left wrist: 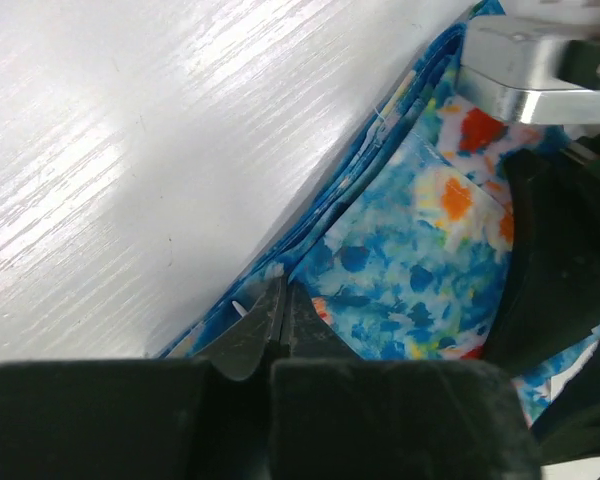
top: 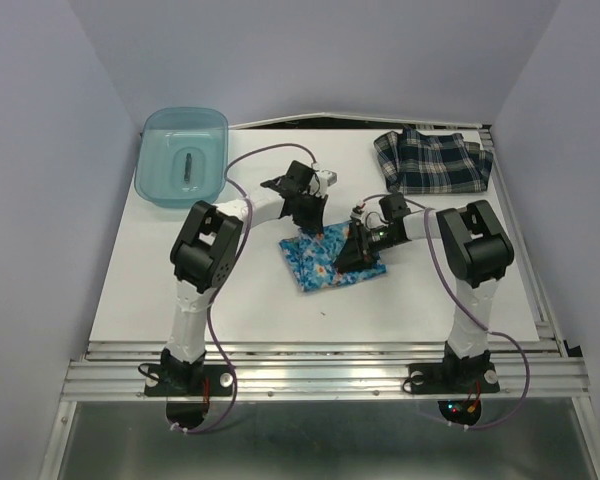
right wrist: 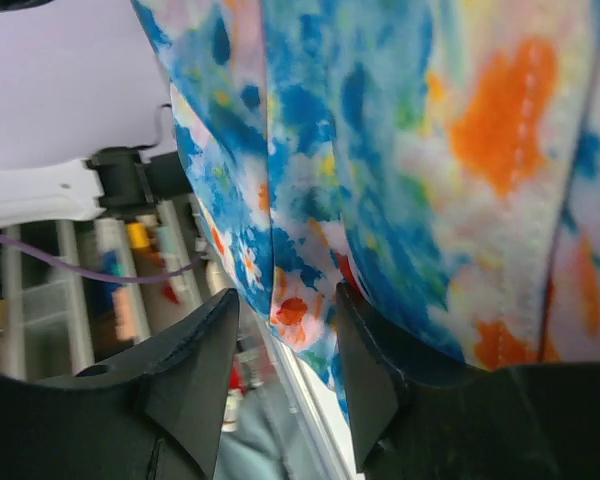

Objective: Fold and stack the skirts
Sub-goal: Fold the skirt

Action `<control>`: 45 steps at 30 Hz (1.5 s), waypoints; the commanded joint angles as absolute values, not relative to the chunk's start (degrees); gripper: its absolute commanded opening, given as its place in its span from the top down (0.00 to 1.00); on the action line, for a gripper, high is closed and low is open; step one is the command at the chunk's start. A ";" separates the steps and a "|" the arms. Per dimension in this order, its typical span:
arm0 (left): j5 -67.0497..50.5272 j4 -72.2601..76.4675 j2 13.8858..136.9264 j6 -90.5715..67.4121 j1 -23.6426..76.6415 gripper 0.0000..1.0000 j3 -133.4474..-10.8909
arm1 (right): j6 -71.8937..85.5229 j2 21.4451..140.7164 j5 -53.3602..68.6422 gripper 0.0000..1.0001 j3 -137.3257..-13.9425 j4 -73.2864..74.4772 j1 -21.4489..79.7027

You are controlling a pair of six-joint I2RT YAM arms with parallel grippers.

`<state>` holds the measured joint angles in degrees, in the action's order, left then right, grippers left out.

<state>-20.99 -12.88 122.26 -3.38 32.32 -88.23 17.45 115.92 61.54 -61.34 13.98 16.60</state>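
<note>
The blue flowered skirt [top: 325,262] lies folded mid-table, seen close up in the left wrist view [left wrist: 420,260] and the right wrist view [right wrist: 430,150]. The navy plaid skirt [top: 432,160] sits crumpled at the back right. My left gripper [top: 315,228] [left wrist: 280,292] is shut, and its tips press on the flowered skirt's far-left folded edge with no cloth visible between them. My right gripper [top: 356,250] [right wrist: 285,293] is open on the skirt's right part. A flap of flowered cloth hangs in the gap and drapes over one finger [right wrist: 370,340]; the other finger stands apart from it.
A translucent teal bin [top: 150,175] stands at the back left with a small dark object inside. The white table [top: 180,290] ends in metal rails at the near edge. The two arms meet closely over the flowered skirt.
</note>
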 commanded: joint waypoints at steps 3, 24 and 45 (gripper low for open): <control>-18.44 -11.43 116.56 -0.53 28.48 0.71 -86.93 | 24.94 121.11 60.20 0.51 -58.28 3.03 16.52; -54.25 31.49 108.44 -38.51 24.96 0.81 -44.20 | 35.33 119.62 53.70 0.60 -52.21 -11.34 16.52; -38.61 2.21 92.21 -8.57 22.40 0.76 -57.91 | 22.68 100.39 47.20 0.52 -66.35 10.53 15.47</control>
